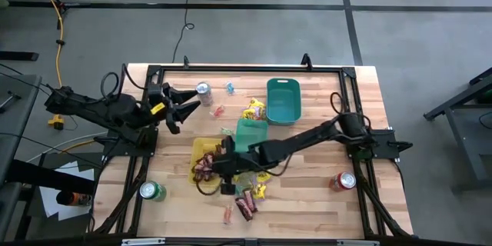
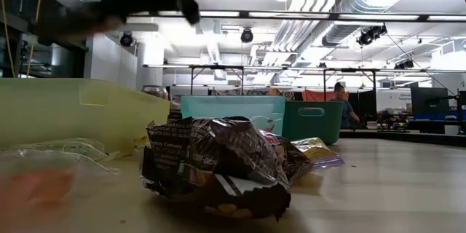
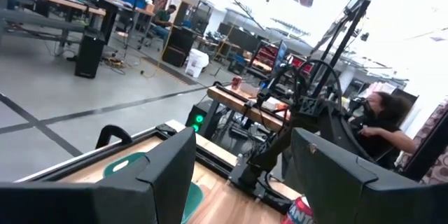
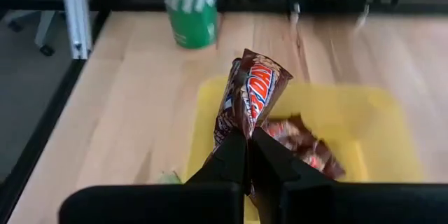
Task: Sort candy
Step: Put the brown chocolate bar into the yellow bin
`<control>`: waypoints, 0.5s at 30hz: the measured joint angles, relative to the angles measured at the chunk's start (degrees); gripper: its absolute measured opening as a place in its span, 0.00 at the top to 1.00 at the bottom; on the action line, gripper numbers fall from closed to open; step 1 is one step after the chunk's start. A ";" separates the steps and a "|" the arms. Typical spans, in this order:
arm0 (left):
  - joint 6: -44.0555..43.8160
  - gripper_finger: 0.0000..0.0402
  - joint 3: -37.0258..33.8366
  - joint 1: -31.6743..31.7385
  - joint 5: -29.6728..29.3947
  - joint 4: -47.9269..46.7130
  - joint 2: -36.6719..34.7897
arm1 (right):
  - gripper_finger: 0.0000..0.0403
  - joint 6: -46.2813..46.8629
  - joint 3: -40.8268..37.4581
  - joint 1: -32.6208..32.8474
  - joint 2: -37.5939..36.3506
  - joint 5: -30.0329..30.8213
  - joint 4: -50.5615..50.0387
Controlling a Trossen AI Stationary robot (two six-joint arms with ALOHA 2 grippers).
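Candy bar (image 4: 250, 92), dark red-brown wrapper, is sitting pinched in my right gripper (image 4: 246, 155), fingers pressed onto its lower end. I'm holding it right over the yellow tray (image 4: 378, 122), where more red-brown bars (image 4: 302, 143) are already lying. Long axis is running straight out from the fingers, toward the green can (image 4: 190, 8), so I'm reading the coming move as a plain release: tray is directly below, no reorienting needed.

Right arm is doing all the work here. In the high view I'm seeing the right gripper (image 1: 224, 161) reaching across to the yellow tray (image 1: 201, 147), with loose candy (image 1: 247, 204) scattered on the surface (image 1: 307, 192) just beside it. Left gripper (image 1: 183, 102) is parking well apart near the far left edge, fingers spread, holding nothing, close to a silver can (image 1: 204, 89).

High view isn't showing me the grip at all; arm is covering it. Only the right wrist view is confirming the pinch. Low view is giving me a crumpled dark wrapper (image 2: 215, 164) up close, nothing useful on the grip. Left wrist view is looking mostly out into the room, person seated there.
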 joint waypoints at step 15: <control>-0.11 0.45 0.00 -0.01 -0.26 -0.14 0.00 | 0.56 7.50 0.02 -2.30 0.41 -5.62 -5.37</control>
